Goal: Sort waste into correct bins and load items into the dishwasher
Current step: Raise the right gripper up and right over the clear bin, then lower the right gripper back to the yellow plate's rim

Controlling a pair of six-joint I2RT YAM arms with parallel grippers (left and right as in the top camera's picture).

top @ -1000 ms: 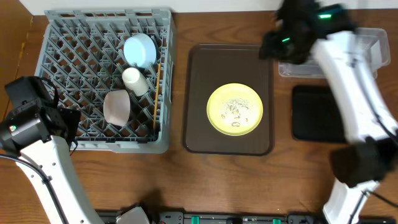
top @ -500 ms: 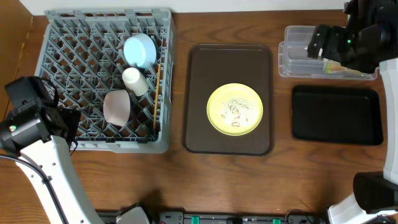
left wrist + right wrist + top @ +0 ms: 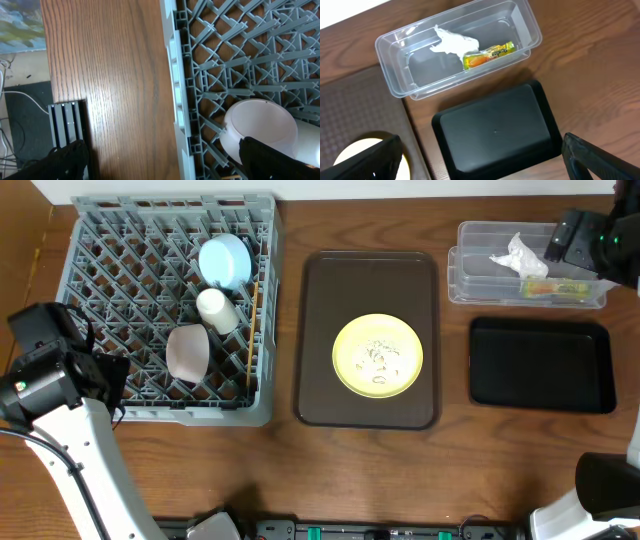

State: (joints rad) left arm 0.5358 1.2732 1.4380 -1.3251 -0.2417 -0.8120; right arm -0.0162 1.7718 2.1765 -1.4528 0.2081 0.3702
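The crumpled white napkin (image 3: 454,44) and the yellow-green wrapper (image 3: 488,54) lie in the clear tub (image 3: 470,272). My right gripper (image 3: 480,162) hangs open and empty high above the tub's right end. The yellow plate (image 3: 378,356) carries rice grains (image 3: 376,362). In the grey dish rack (image 3: 90,210) sit a blue bowl (image 3: 224,262), white cup (image 3: 214,308), white bowl (image 3: 257,122) and chopsticks (image 3: 251,330). My left gripper (image 3: 167,160) is open, high above the rack's front rim.
The plate rests on a brown serving tray (image 3: 330,290) between the rack and the bins. The black tray (image 3: 540,365) lies just in front of the tub. Bare wooden table (image 3: 400,480) runs along the front.
My right arm swung right, away from the brown tray, to the tub. Its jaws opened and the napkin now lies in the tub. The left arm stayed still.
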